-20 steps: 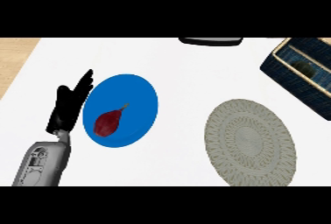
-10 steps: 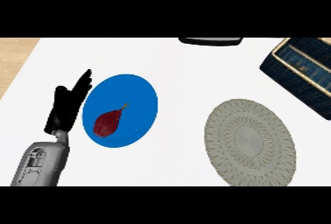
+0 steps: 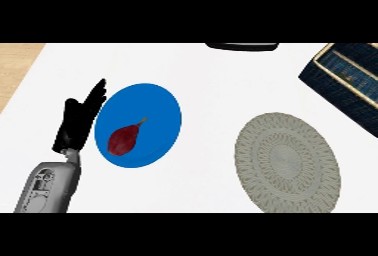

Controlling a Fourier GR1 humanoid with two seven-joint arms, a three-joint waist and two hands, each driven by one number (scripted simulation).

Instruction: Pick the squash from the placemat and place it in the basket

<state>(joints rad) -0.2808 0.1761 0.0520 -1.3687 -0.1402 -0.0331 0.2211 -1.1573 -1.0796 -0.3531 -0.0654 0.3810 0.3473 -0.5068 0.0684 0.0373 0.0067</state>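
Observation:
A dark red squash [image 3: 122, 140] with a thin stem lies on a round blue plate [image 3: 155, 107] at the left of the white counter. My left hand [image 3: 77, 122] stands just left of the plate's rim, fingers straight and pointing away from me, holding nothing. It is beside the squash and apart from it. A round grey woven placemat [image 3: 286, 161] lies bare at the right. The dark blue basket [image 3: 347, 75] sits at the far right corner, partly cut off by the view's edge. My right hand does not show.
A dark flat object [image 3: 242, 46] peeks in at the counter's far edge. The counter's left edge [image 3: 22, 95] runs diagonally beside my left forearm, with wooden floor beyond it. White counter lies between plate, placemat and basket.

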